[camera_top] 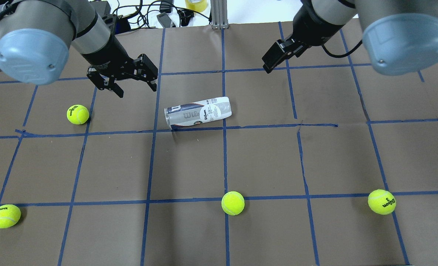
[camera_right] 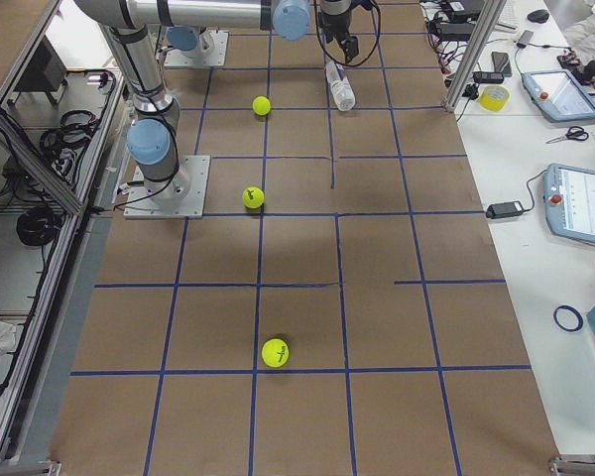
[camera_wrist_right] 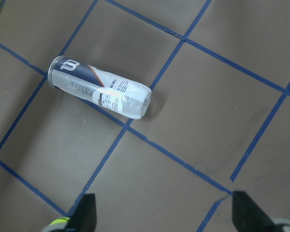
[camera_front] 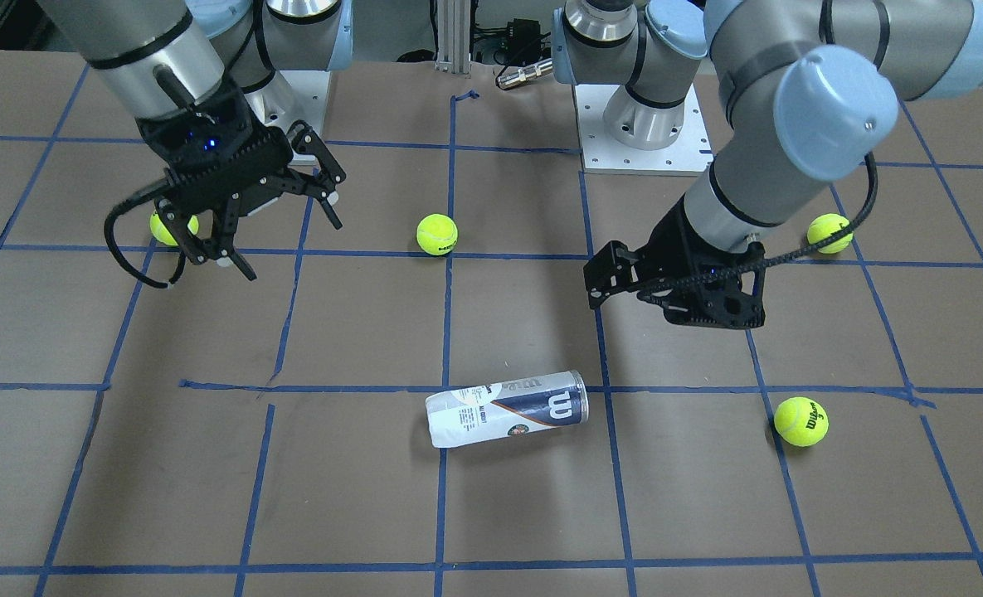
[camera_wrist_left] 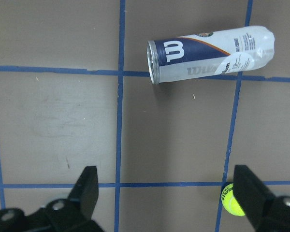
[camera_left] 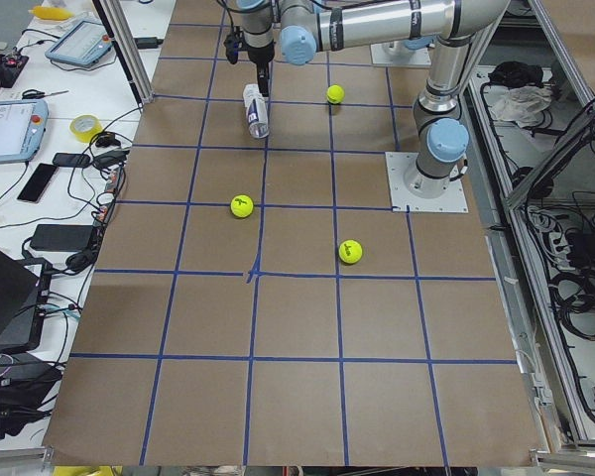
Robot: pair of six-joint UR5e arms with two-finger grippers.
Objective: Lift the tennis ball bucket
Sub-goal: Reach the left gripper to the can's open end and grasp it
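The tennis ball bucket point(camera_top: 198, 112) lies on its side on the brown table, silvery rim towards my left arm. It also shows in the front view point(camera_front: 508, 410), the left wrist view point(camera_wrist_left: 210, 55) and the right wrist view point(camera_wrist_right: 99, 87). My left gripper point(camera_top: 137, 92) hovers open and empty off the rim end, apart from the tube; its fingers point(camera_wrist_left: 87, 188) stand wide apart. My right gripper point(camera_top: 268, 66) hovers open and empty off the other end, fingers point(camera_wrist_right: 246, 215) wide apart. In the front view my left gripper point(camera_front: 595, 290) is on the right and my right gripper point(camera_front: 292, 249) on the left.
Several yellow-green tennis balls lie loose on the table: one point(camera_top: 77, 114) near my left gripper and three nearer the robot point(camera_top: 6, 216), point(camera_top: 233, 203), point(camera_top: 382, 201). Blue tape lines grid the table point(camera_top: 263, 162). Cables and a tape roll point(camera_top: 196, 4) lie past the far edge.
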